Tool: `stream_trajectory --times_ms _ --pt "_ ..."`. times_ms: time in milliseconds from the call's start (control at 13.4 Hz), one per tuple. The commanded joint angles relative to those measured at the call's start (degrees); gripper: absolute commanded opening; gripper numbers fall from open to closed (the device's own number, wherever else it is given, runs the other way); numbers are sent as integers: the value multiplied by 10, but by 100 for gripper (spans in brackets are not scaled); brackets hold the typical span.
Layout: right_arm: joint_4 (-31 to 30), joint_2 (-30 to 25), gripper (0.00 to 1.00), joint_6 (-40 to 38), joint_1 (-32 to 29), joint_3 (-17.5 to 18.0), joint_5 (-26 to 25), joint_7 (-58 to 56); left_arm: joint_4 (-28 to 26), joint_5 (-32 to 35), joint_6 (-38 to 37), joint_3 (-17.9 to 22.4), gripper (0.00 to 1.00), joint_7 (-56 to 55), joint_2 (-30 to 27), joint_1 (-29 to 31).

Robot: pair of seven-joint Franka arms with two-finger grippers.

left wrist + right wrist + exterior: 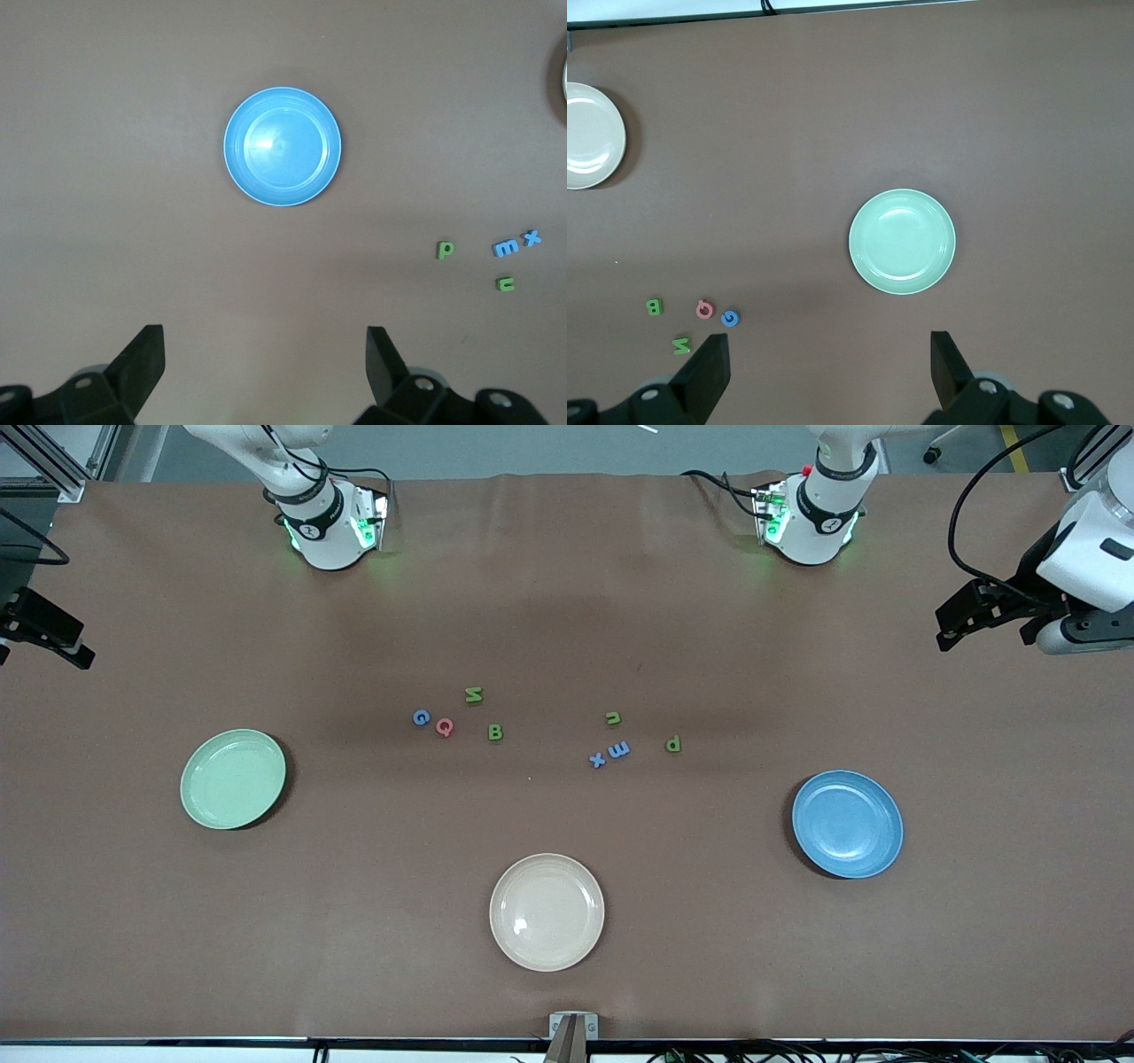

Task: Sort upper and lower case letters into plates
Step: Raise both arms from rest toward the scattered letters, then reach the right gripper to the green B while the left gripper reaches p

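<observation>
From the front, you see capital letters [456, 717] lying nearer the green plate [233, 779] and lowercase letters [625, 742] nearer the blue plate [847, 824]. In the left wrist view, your left pincer [266, 350] hangs open above the surface; in the right wrist view, the right pincer [830, 354] does too. Descend straight over one letter at a time.

green plate [233, 779]: flat, right arm's end | blue plate [847, 824]: flat, left arm's end
</observation>
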Motion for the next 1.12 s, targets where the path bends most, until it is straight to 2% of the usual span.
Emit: stream_trajectory --times_ms 0,300,449,899,1048 --pt "6 6 100 -9 8 4 14 8 17 2 -6 -3 100 -7 37 -4" --pt "6 36 100 -4 56 5 15 11 9 6 39 -19 100 -65 84 -45" --pt "8 76 100 8 107 5 15 22 9 32 48 -20 100 -102 107 -85" --pt "1 170 99 22 245 4 2 69 -64 35 150 -21 100 -191 114 -115" --pt "-2 203 99 40 272 4 4 120 -67 35 170 -20 100 -239 131 -136"
